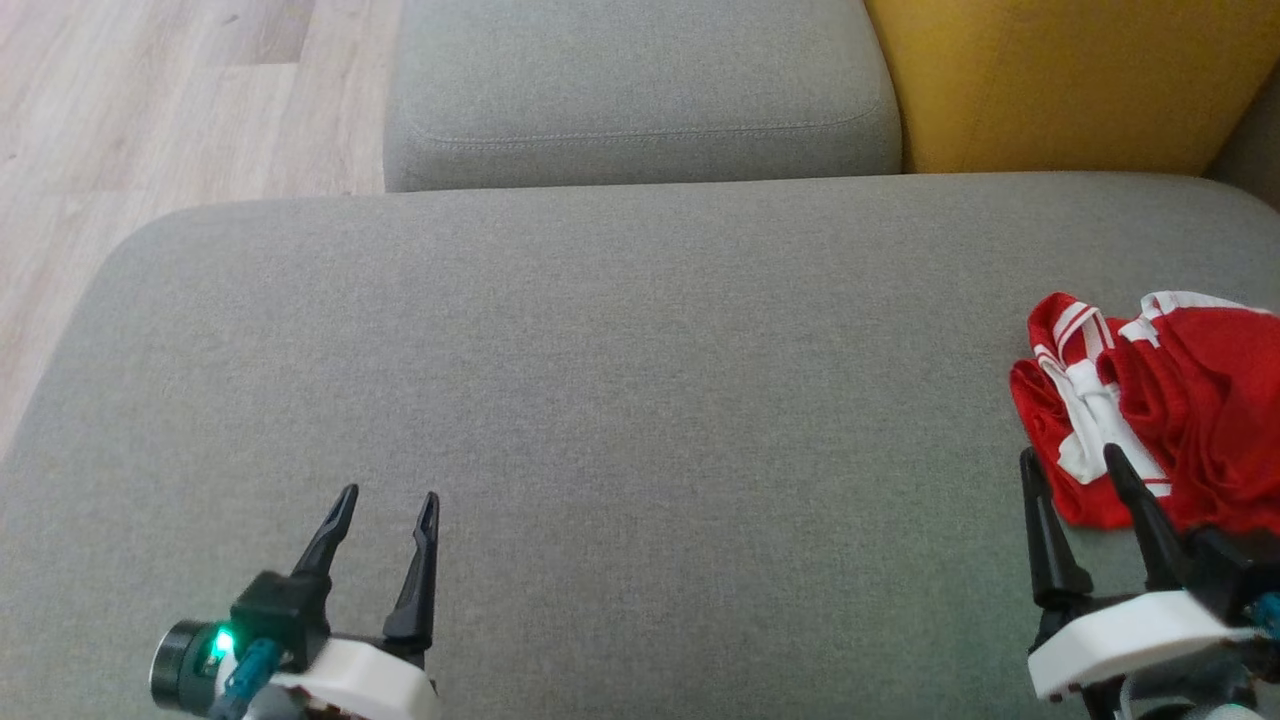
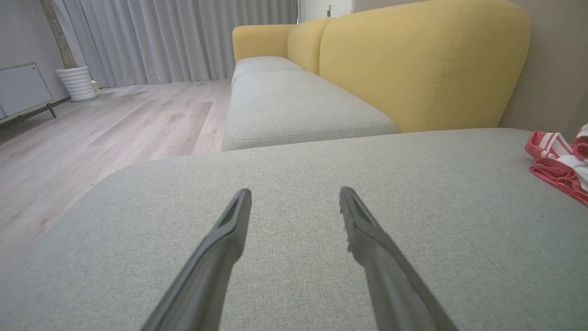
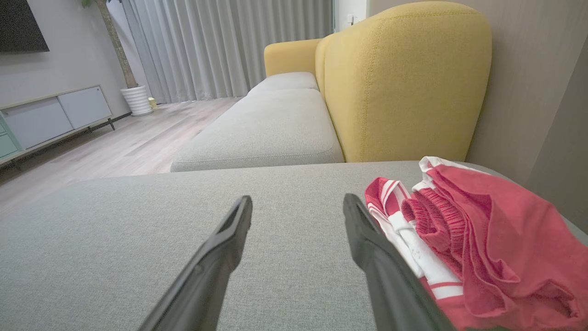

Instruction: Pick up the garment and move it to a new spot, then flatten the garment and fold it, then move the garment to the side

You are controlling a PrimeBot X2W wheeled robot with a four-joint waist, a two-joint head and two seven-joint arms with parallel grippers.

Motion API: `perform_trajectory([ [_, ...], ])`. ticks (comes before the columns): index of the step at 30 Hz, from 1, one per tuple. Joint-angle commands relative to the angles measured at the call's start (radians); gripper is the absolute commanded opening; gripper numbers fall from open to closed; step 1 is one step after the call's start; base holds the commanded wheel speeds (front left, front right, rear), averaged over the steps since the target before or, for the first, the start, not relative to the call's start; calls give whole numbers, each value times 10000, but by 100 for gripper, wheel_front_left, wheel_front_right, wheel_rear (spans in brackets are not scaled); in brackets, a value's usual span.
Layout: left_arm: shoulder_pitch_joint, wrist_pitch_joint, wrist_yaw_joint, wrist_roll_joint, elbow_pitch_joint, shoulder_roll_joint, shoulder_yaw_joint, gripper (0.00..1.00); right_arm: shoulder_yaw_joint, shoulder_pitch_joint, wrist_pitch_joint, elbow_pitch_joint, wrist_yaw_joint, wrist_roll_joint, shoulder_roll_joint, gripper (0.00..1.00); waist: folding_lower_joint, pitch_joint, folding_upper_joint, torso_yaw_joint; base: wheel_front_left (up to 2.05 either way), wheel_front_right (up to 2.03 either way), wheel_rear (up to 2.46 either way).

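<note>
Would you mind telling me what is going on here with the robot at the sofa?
The robot faces a grey sofa cushion with a crumpled red-and-white garment lying at its right end. Nothing is being held: the right tool is open just short of the garment, and the left tool is open above bare cushion. The garment has not been picked up, so flattening and folding are yet to come.

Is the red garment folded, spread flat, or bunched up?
Bunched up: the garment lies in a rumpled heap on the grey cushion, its white-striped edges twisted together, no neat fold.
</note>
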Motion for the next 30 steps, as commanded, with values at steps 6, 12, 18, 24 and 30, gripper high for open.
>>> perform_trajectory([
  [6,-562,-85,115,31,-363,201,360,100,204,-351,19,-363,65,84,-57,100,0,11,-1,53,0,0,0],
  [12,-628,-115,137,29,-366,217,320,100,185,-370,18,-361,65,113,-57,100,0,44,-1,124,0,0,0],
  [18,-712,-165,176,66,-392,220,263,100,185,-392,9,-377,65,111,-57,100,0,106,-1,171,0,0,0],
  [24,72,-62,54,-213,300,-110,-87,0,58,16,-30,416,-3,296,1,0,0,115,-1,163,0,0,0],
  [30,-25,54,-75,-929,370,-164,114,0,57,-126,-34,572,1,1053,-40,0,0,136,-1,134,0,0,0],
])
